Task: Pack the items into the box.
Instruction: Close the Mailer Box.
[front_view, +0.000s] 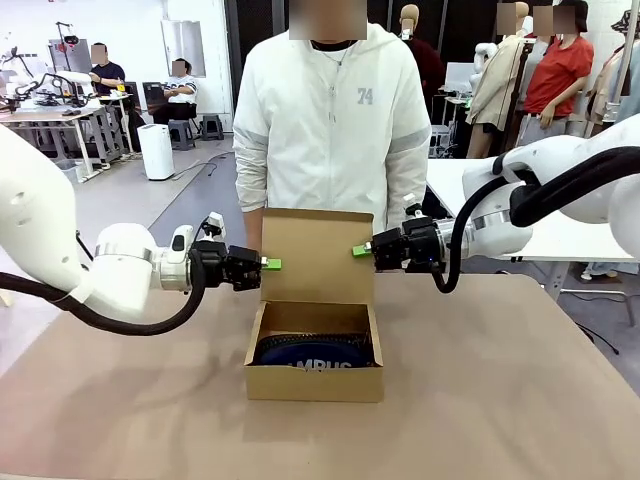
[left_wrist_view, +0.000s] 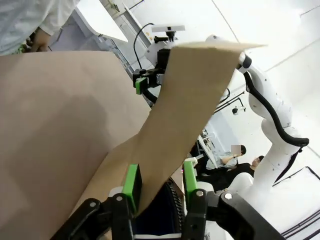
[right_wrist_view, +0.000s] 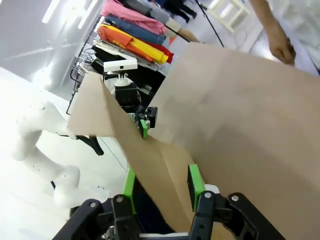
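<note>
A shallow brown cardboard box (front_view: 314, 368) sits at the middle of the table (front_view: 500, 400), its hinged lid (front_view: 316, 256) standing upright at the far side. Inside lies the navy pouch (front_view: 315, 352), its white lettering partly hidden behind the near wall. We cannot make out the stapler.

Our left gripper (front_view: 271, 264) reaches in from the left and pinches the lid's left edge; our right gripper (front_view: 361, 250) does the same on the lid's right edge. In the left wrist view the green pads (left_wrist_view: 132, 184) sit on either side of the thin board, and the right wrist view shows its own fingers (right_wrist_view: 196, 181) straddling the flap likewise. Both pairs of fingers are partly drawn in on the lid, not spread wide.

We judge the lid light, stiff across its face, and likely to crease if its two edges are moved unevenly. The side edges, where we hold it, are the sensible grip. The pouch looks soft and lies low, so the lid should have room to fold toward us. A person (front_view: 330, 120) stands just beyond the far edge; the table on each side of the box is open.
</note>
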